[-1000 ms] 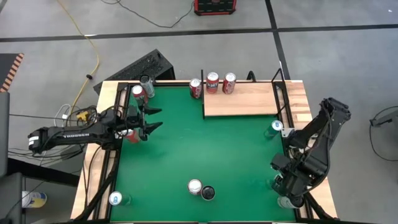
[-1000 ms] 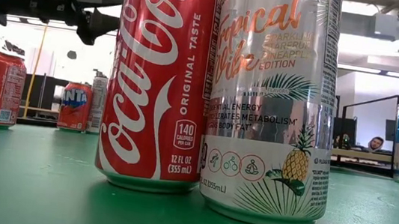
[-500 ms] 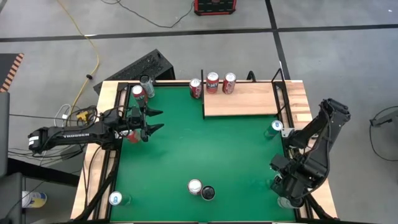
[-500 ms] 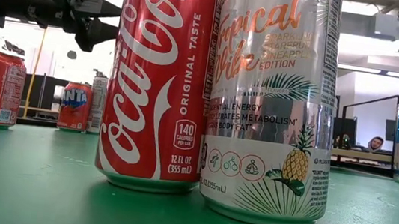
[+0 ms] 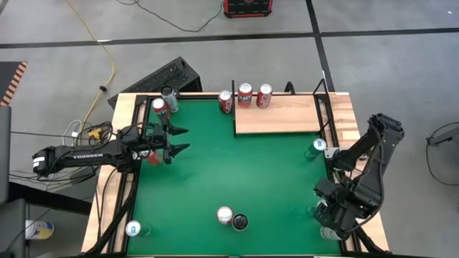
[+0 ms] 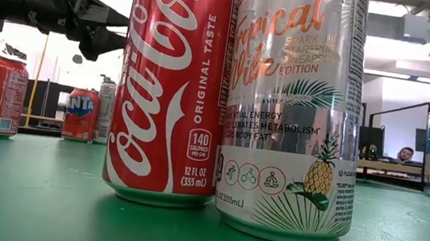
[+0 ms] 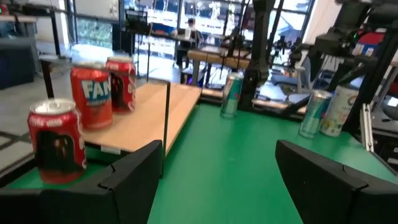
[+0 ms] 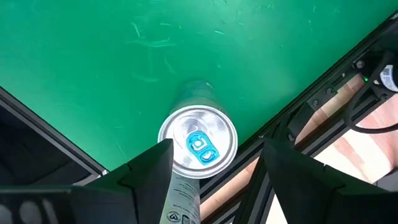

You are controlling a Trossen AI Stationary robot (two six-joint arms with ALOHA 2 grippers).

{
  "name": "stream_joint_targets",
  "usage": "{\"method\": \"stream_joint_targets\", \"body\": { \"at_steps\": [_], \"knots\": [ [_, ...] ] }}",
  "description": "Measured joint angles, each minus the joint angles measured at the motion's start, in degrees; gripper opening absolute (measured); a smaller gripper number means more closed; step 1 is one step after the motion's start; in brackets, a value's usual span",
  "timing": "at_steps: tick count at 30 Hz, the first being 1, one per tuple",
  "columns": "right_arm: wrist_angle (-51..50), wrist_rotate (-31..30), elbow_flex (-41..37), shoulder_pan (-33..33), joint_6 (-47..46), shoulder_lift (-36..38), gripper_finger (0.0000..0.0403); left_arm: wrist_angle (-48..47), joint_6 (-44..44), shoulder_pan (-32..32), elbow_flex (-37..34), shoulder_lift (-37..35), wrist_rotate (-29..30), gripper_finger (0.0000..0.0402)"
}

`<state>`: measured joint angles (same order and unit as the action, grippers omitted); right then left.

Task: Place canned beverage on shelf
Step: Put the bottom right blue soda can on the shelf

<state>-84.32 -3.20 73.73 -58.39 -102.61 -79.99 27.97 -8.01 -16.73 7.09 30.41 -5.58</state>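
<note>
My left pincer [image 5: 178, 139] hangs open and empty over the green worktop [image 5: 237, 172], near its left edge. My right pincer [image 8: 211, 163] stands open above a slim silver can with a blue tab [image 8: 198, 144] at the worktop's right rim. The shelf [image 5: 276, 115], a flat pale wood-grain board with thin black posts, carries a red Fanta can and a red Coca-Cola can; a third red can [image 5: 226, 102] stands just off its edge.
</note>
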Motion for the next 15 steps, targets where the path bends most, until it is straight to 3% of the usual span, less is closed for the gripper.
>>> {"method": "stream_joint_targets", "body": {
  "at_steps": [15],
  "knots": [
    [-0.76, -1.54, -0.02, -0.09, 2.86, 0.0, 0.0276, -5.41, -0.11, 0.0, 0.0, 0.02, 0.39, 0.0297]
  ]
}}
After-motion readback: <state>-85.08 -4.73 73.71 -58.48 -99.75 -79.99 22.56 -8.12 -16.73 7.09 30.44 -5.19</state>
